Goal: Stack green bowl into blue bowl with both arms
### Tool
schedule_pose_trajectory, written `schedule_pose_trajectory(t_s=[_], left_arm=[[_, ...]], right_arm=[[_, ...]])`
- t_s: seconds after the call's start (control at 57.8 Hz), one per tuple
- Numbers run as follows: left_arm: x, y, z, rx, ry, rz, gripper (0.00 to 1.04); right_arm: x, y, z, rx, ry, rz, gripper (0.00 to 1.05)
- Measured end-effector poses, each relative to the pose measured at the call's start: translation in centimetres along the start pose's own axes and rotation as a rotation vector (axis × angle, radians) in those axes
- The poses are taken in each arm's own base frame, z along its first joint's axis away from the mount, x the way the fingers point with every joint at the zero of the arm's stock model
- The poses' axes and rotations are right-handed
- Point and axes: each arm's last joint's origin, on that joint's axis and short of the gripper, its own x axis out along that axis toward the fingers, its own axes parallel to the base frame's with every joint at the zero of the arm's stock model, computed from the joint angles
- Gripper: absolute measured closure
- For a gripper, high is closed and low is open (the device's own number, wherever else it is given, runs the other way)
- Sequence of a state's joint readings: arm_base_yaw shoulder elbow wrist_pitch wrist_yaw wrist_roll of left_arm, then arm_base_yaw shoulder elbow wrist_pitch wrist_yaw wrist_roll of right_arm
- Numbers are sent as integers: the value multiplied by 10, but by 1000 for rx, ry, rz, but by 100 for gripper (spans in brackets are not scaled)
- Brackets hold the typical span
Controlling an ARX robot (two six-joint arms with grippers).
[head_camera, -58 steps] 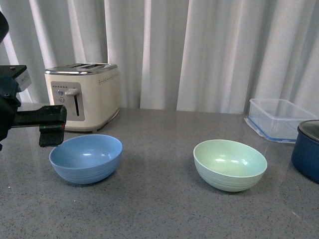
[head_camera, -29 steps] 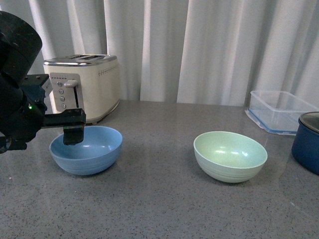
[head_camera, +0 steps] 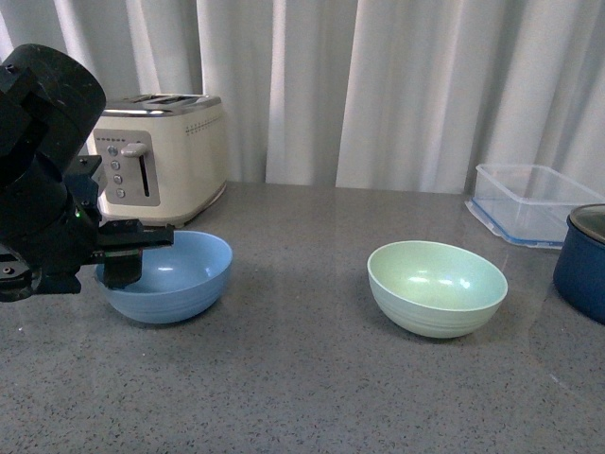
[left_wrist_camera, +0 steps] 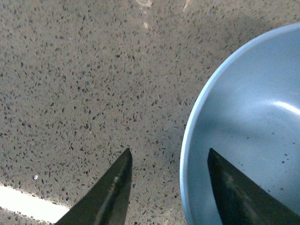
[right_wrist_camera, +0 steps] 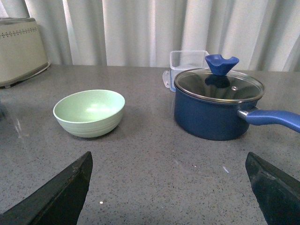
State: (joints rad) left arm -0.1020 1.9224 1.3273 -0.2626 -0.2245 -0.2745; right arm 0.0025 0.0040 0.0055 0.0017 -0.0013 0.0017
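The blue bowl (head_camera: 175, 274) stands on the grey counter at the left, in front of the toaster. My left gripper (head_camera: 123, 257) hangs open over its left rim. In the left wrist view the blue bowl's rim (left_wrist_camera: 187, 145) runs between the open left gripper (left_wrist_camera: 169, 157), one finger over the counter and the other finger over the bowl's inside. The green bowl (head_camera: 437, 287) sits right of centre, upright and untouched. In the right wrist view the green bowl (right_wrist_camera: 89, 112) lies well ahead of the wide-open right gripper (right_wrist_camera: 168, 161), which has only bare counter between its fingers.
A cream toaster (head_camera: 165, 156) stands behind the blue bowl. At the right are a clear plastic container (head_camera: 529, 203) and a dark navy pot (right_wrist_camera: 218, 105) with a glass lid and a long handle, close to the green bowl. White curtains close the back.
My left arm has swung in and come down, bringing the open gripper from beside the blue bowl's left rim to astride that rim. The view has tilted slightly; the bowls have not moved.
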Motion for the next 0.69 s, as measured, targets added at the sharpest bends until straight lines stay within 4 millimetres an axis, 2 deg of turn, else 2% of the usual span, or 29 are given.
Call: schedule_pose_trajectory(t_s=[0.19, 0.277, 0.433, 0.537, 0.693], left_arm=[[0, 0, -2, -33, 24, 2, 90], [-6, -3, 4, -63, 7, -23, 101], [-29, -13, 20, -81, -34, -69, 101], [-53, -28, 34, -86, -84, -125, 101], [-69, -45, 39, -77, -111, -167, 101]], right_arm=[[0, 0, 0, 0, 0, 0, 10], [0, 0, 0, 0, 0, 0, 10], [0, 0, 0, 0, 0, 0, 10], [0, 0, 0, 0, 0, 0, 10], [0, 0, 0, 0, 0, 0, 10]])
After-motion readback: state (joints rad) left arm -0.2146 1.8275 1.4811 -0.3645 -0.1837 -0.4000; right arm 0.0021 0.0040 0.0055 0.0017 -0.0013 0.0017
